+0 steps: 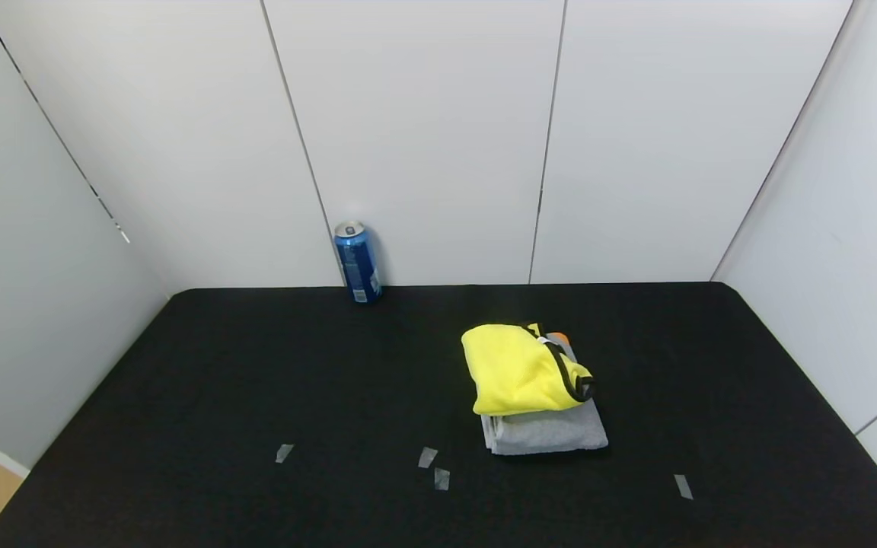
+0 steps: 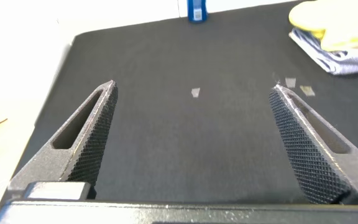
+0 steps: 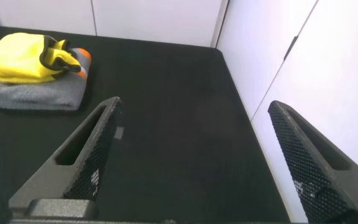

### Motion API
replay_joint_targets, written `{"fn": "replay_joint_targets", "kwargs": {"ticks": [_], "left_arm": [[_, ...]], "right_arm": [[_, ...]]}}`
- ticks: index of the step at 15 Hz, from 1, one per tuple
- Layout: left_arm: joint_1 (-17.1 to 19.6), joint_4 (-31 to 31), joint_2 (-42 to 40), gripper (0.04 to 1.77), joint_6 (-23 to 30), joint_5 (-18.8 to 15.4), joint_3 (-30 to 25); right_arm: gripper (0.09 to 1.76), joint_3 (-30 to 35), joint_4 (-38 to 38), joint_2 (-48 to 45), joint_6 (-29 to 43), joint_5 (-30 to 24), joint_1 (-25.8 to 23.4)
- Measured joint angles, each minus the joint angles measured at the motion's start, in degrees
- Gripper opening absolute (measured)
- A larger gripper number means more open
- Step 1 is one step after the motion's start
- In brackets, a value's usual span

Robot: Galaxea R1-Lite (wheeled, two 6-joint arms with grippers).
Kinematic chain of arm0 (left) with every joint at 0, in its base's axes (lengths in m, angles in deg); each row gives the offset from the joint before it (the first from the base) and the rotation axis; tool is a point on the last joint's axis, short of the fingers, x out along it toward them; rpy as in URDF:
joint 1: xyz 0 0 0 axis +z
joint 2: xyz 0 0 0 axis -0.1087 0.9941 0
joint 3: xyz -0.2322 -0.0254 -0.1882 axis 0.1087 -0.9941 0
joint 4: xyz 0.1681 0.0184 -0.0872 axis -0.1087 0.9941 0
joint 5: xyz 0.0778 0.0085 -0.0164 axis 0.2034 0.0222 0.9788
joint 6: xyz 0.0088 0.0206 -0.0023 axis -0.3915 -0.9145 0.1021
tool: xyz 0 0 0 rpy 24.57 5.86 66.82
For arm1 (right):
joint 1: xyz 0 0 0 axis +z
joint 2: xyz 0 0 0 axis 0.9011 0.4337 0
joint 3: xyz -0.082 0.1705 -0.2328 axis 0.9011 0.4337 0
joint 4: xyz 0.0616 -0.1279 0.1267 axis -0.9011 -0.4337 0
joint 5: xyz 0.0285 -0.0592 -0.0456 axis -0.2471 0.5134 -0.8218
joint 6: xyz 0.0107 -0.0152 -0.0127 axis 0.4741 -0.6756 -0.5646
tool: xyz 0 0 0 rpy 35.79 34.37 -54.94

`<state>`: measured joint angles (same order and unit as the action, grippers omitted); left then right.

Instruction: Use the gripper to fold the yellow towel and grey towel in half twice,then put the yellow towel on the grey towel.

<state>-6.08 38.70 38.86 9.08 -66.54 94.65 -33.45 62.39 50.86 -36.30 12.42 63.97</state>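
Note:
The folded yellow towel (image 1: 522, 371) with black trim lies on top of the folded grey towel (image 1: 553, 430), right of the middle of the black table (image 1: 256, 380). An orange stripe of the grey towel peeks out at the stack's far side. In the left wrist view the yellow towel (image 2: 328, 22) on the grey towel (image 2: 340, 57) shows far off; my left gripper (image 2: 192, 93) is open over bare table near the front. The right wrist view has the yellow towel (image 3: 23, 57) and grey towel (image 3: 39, 94) at a distance; my right gripper (image 3: 194, 106) is open, holding nothing. Neither arm shows in the head view.
A blue drink can (image 1: 357, 262) stands at the table's back edge against the white wall. Small grey tape marks (image 1: 427, 457) dot the front part of the table. White walls enclose the table on the left, back and right.

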Motion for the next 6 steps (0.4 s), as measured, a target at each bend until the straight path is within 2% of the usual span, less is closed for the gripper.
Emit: {"fn": "replay_joint_targets", "kwargs": {"ticks": [2, 3, 4, 6], "left_arm": [[0.0, -0.2, 0.0, 1.72, -0.1, 0.2, -0.2], [0.0, -1.4, 0.0, 1.72, -1.1, 3.0, -2.8], [0.0, 1.0, -0.1, 1.72, 1.2, 4.9, -4.6], [-0.1, 1.7, -0.1, 1.72, 3.9, 5.8, -4.7]], "right_arm": [[1.70, 0.0, 0.0, 0.0, 0.0, 0.0, 0.0], [1.71, 0.7, -2.6, 0.0, -0.1, -0.9, 0.0], [1.71, 0.6, -7.1, 0.0, 3.1, -4.0, 0.0], [1.71, 0.6, -10.4, 0.0, 5.7, -4.9, 0.1]]}}
